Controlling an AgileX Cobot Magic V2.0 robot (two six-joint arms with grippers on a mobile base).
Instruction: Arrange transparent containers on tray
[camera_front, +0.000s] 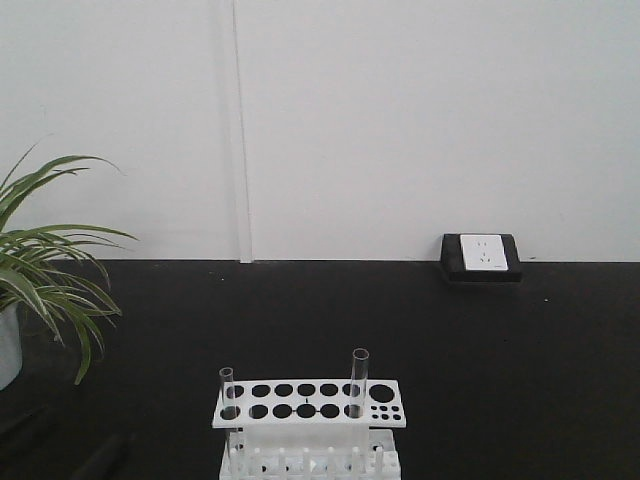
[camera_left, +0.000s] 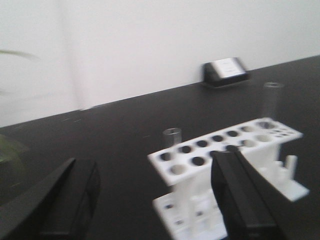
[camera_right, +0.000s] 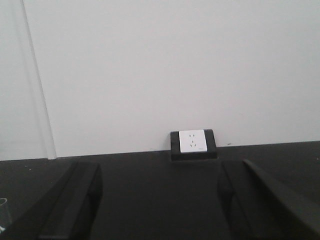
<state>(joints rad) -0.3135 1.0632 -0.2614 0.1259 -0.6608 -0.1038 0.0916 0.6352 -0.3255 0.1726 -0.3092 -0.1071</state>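
Two clear test tubes stand upright in a white rack (camera_front: 308, 402): one tube (camera_front: 228, 392) in its left end, the other tube (camera_front: 360, 378) towards its right end. The left wrist view is blurred and shows the rack (camera_left: 225, 150) with the near tube (camera_left: 171, 136) and the far tube (camera_left: 272, 96). My left gripper (camera_left: 155, 200) is open, its right finger (camera_left: 240, 200) in front of the rack, holding nothing. My right gripper (camera_right: 160, 205) is open over bare black tabletop. A tube rim (camera_right: 4, 209) shows at its far left edge. The yellow tray is out of view.
A potted plant (camera_front: 45, 270) stands at the left edge of the black table. A black box with a white socket (camera_front: 482, 256) sits against the white wall at the back right, and the socket box (camera_right: 193, 143) lies straight ahead in the right wrist view.
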